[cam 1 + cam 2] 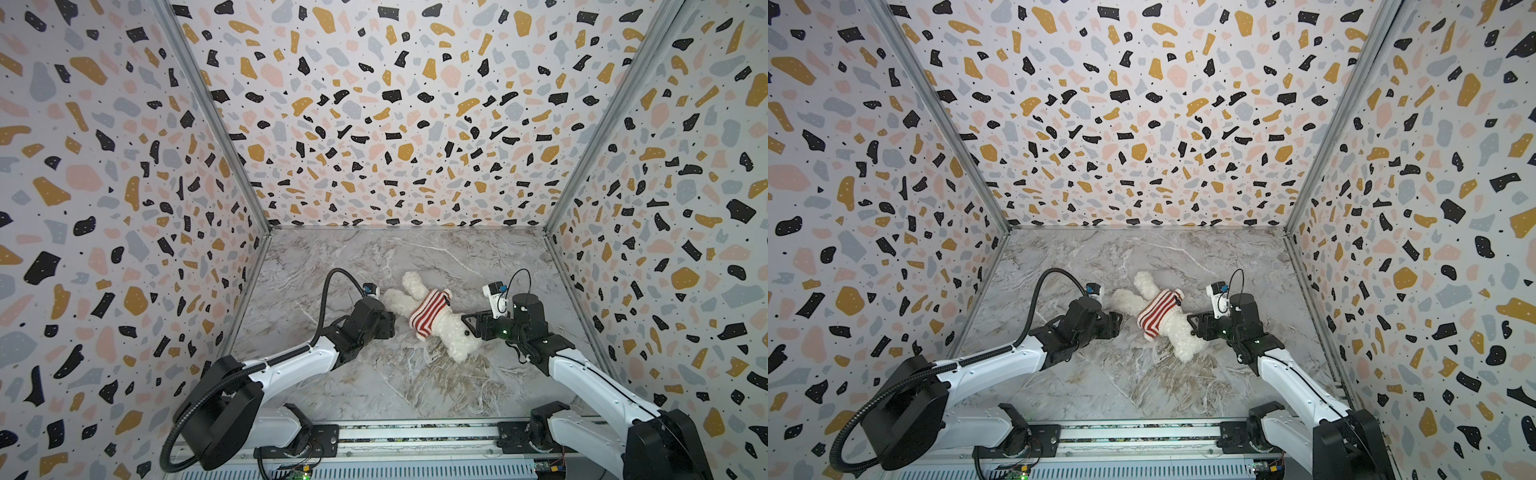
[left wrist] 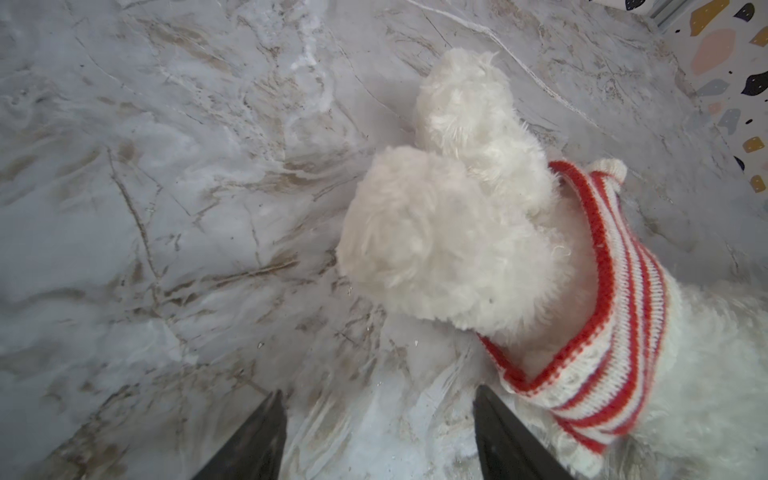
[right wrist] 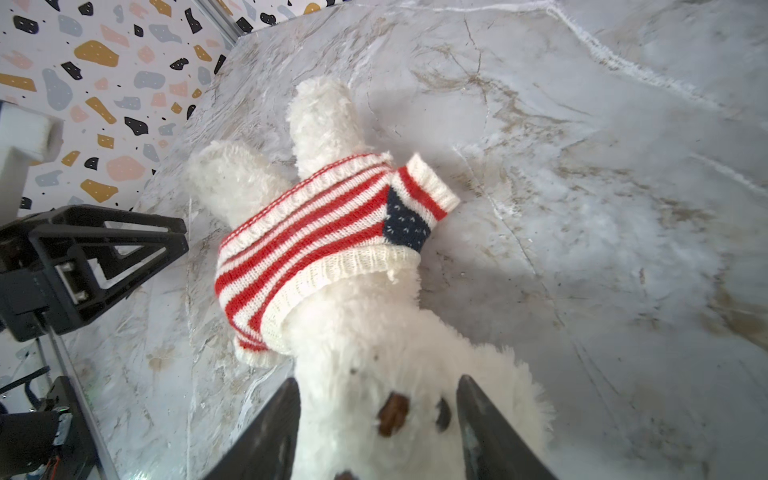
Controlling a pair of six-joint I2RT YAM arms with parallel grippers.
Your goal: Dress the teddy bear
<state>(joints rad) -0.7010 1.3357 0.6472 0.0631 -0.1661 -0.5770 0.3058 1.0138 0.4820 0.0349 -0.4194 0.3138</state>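
The teddy bear (image 1: 453,334) lies slantwise near the middle of the table (image 1: 374,374), its head toward the near right corner and its legs toward the far left. Its plush is curly, woolly white, with rounded stubby legs, a black bead eye (image 3: 444,413) and a brown stitched nose (image 3: 392,413). A ribbed knit sweater (image 1: 428,313) in red and cream stripes wraps its trunk, with cream ribbed cuffs and a navy patch (image 3: 405,222) flecked with small white marks. The tabletop is smooth, with a grey-white marble pattern veined in brown; the walls (image 1: 374,124) carry a terrazzo print. The left gripper (image 2: 378,392) holds its tapered black fingers wide over bare marble, just beside the sweater's hem. The right gripper (image 3: 378,382) stands spread, its fingers on either side of the bear's face; whether they press the fur I cannot tell.
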